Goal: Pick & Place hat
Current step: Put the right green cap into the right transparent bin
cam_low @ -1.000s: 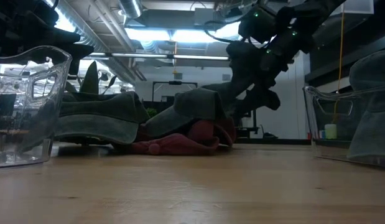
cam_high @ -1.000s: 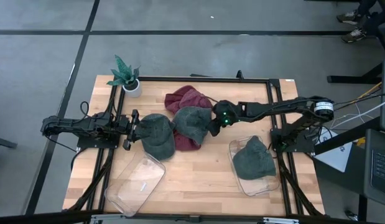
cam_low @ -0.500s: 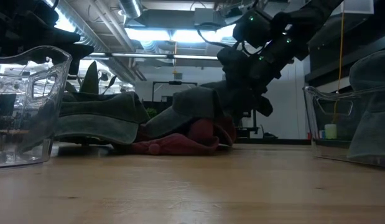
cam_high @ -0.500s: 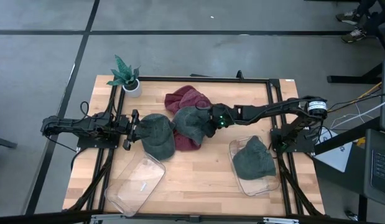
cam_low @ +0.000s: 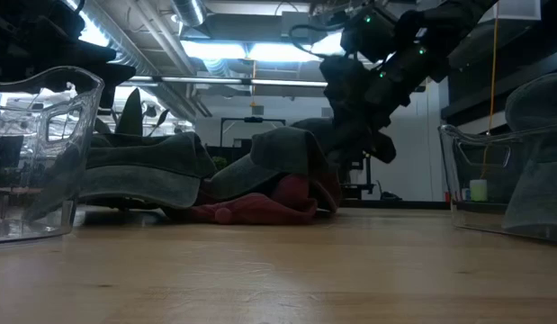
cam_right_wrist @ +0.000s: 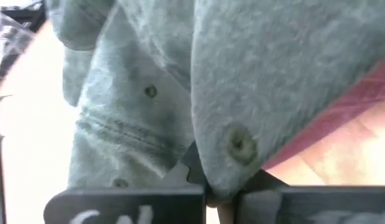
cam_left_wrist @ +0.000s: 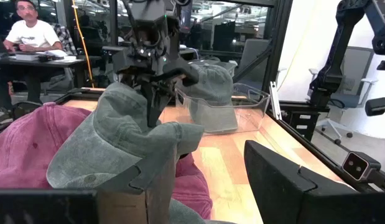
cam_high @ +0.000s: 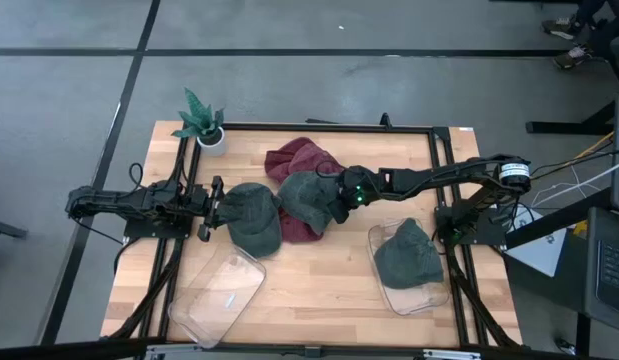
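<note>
A grey-green hat lies in the middle of the table, partly on a maroon hat and against a second grey-green hat to its left. My right gripper is at the middle hat's right side and is shut on it. It also shows in the left wrist view. My left gripper is open at the left edge of the second hat. I cannot tell whether it touches that hat. Another grey hat lies in the right clear bin. My right gripper pinches a fold of the middle hat's crown between its two fingers, at the hat's right side. The fingers slant down from the table's right. The hat still lies on the maroon hat and the table.
An empty clear bin lies at the near left. The maroon hat reaches out behind the middle hat. A small potted plant stands at the far left corner. A black frame runs round the table. A person sits beyond the table.
My right gripper has gone a little toward the table's left, onto the right side of the middle grey-green hat. The left arm and the other hats have kept still.
</note>
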### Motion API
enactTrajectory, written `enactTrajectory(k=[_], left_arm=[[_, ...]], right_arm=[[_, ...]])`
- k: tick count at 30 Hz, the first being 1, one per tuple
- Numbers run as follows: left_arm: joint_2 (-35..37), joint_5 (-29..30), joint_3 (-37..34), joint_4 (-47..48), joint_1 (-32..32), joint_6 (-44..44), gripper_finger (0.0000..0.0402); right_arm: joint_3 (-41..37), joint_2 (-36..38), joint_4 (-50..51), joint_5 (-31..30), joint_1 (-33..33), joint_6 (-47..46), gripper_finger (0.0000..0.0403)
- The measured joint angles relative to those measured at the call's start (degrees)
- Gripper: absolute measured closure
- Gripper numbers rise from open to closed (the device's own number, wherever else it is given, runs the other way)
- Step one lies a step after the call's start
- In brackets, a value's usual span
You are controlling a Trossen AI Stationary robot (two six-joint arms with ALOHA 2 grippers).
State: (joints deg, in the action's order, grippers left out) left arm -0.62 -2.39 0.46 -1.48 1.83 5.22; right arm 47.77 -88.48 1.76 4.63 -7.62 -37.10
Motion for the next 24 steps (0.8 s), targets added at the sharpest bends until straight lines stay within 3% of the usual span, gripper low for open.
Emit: enactTrajectory(k=[8, 24], left_arm=[[0.0, 0.0, 0.0, 0.0, 0.0, 0.0, 0.0217], [0.0, 0.0, 0.0, 0.0, 0.0, 0.0, 0.0217]], right_arm=[[0.0, 5.1, 4.3, 4.8, 0.0, -2.1, 0.0398], [0.0, 14.2, -0.6, 15.1, -5.3, -10.1, 0.0398]])
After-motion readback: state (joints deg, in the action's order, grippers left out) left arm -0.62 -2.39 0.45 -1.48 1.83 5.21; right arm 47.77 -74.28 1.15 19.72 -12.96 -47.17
